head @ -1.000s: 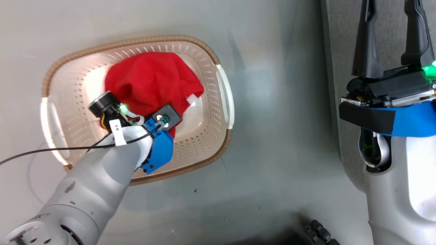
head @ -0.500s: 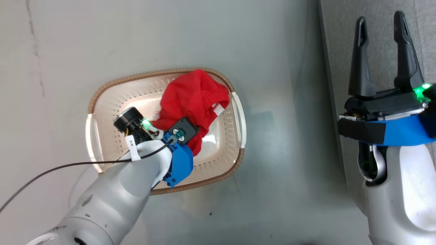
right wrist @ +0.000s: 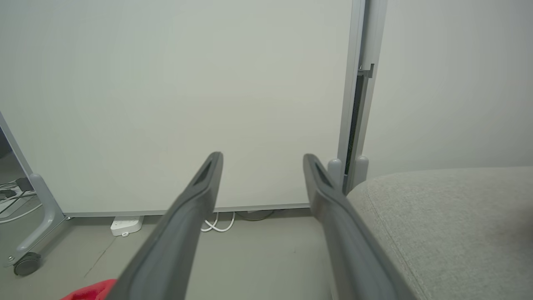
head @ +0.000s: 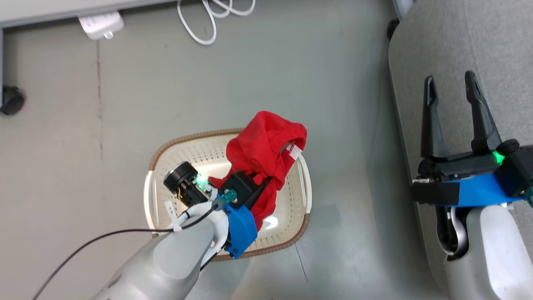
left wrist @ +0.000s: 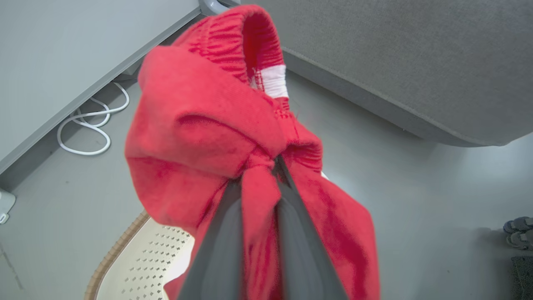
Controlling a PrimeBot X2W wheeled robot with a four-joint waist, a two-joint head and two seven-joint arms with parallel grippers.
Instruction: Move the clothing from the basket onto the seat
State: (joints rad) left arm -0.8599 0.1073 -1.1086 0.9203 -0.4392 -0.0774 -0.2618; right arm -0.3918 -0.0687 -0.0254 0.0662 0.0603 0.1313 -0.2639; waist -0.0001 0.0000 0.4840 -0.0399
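Left wrist: tool [left wrist: 275,167] tight on clothing [left wrist: 200,125]

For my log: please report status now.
Left end effector shut on red garment, held above basket. Right end effector open, by seat. Nothing seen in the way.

Nothing was legible; the white paper tag [head: 170,208] on the black cable [head: 125,230] and the white label [head: 294,150] in the red fabric garment [head: 260,146] were blurred.
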